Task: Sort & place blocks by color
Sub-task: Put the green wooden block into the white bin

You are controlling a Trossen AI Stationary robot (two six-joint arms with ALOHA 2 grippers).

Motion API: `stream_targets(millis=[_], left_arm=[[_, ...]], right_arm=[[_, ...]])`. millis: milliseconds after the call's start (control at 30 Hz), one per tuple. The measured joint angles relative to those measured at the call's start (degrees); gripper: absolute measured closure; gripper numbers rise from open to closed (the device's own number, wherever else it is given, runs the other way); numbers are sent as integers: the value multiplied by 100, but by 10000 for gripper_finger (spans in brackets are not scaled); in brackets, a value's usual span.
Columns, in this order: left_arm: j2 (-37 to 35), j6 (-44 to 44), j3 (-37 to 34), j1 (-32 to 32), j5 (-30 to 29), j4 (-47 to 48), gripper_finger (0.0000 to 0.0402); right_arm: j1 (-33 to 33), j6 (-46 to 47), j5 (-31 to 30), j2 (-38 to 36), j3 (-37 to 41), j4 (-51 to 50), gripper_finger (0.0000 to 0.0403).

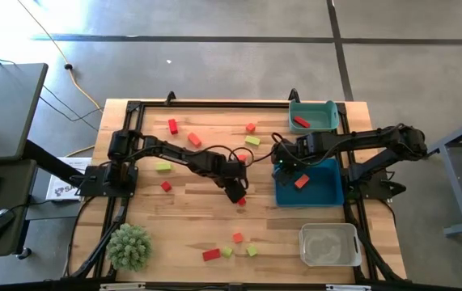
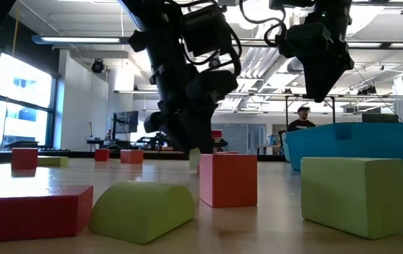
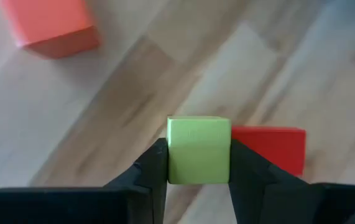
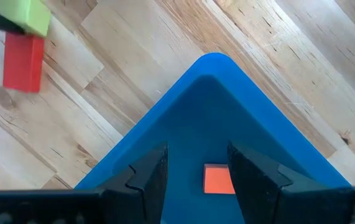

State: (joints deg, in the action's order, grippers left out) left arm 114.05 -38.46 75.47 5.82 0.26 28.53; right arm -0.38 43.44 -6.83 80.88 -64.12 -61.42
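Wooden bench (image 1: pixel 182 210) still carries most blocks; the left gripper (image 3: pixel 199 163) jaws clamp a green block (image 3: pixel 198 149) mid-bench, while the right gripper (image 4: pixel 197 167) jaws hang open, empty, over the blue bin (image 1: pixel 328 194) holding one orange block (image 4: pixel 217 180).

Bright daylight, floor glare, blurred foreground.

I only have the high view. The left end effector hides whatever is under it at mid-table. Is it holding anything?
Observer: Yes. The left wrist view shows the left end effector shut on a yellow-green cube.
Operator: And the red bit beside it?
Observer: A separate red block on the table just beyond the cube, not gripped.
Operator: Right end effector?
Observer: The right end effector is open and empty over a corner of the blue bin; an orange block lies in the bin below it.
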Motion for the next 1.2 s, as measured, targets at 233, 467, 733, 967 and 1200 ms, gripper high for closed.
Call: stream_targets(millis=[233, 467, 733, 967, 1200], left_arm=[[-263, 474, -5, 255, 215, -50, 300], [-800, 1087, -3, 611, 334, -4, 300], [-1529, 1657, 1, 1247, 1076, -10, 300], [-1909, 1676, 1, 1953, 2384, -74, 294], [-1944, 1463, 1, 2679, 4240, -446, 295]], right_arm=[[2, 3, 150, 0, 0, 123, 252], [0, -145, 190, 2, 0, 524, 251], [2, -389, 149, 0, 0, 1454, 202], [2, -1187, 96, 0, 0, 2777, 163], [2, -2014, -262, 1, 0, 3968, 166]])
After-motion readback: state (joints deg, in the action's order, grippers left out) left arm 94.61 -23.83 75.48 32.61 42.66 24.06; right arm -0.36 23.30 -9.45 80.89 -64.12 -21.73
